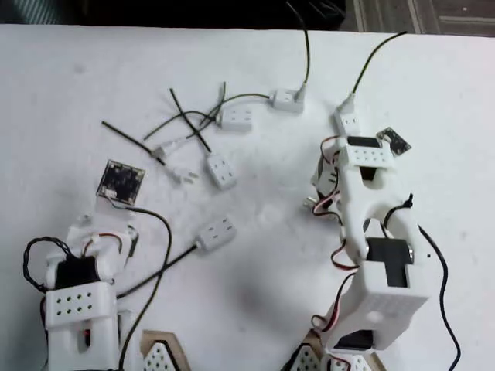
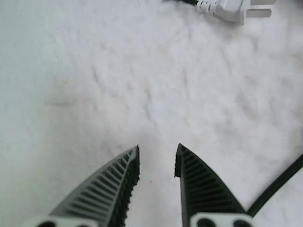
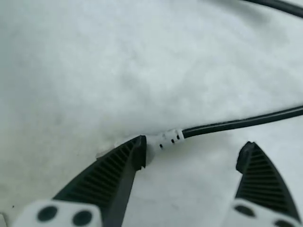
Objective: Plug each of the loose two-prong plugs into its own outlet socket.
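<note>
Plug [image 3: 163, 139] sits inside the right claw [image 3: 195, 145], its white end touching one finger and its cord [image 3: 246, 122] running across the gap past the other's tip. The jaws stand wide apart, gripping nothing. Lying along the closing line, it would probably be caught end-on, so a wrist turn looks needed. Left claw [image 2: 158, 147], narrowly parted and empty, hangs over bare cloth [image 2: 94, 71], another plug [image 2: 227, 8] well ahead. Sockets [image 1: 220, 170] lie between the arms.

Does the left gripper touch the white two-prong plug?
Apart. In the left wrist view, bare table lies between the left gripper and the white plug.
</note>
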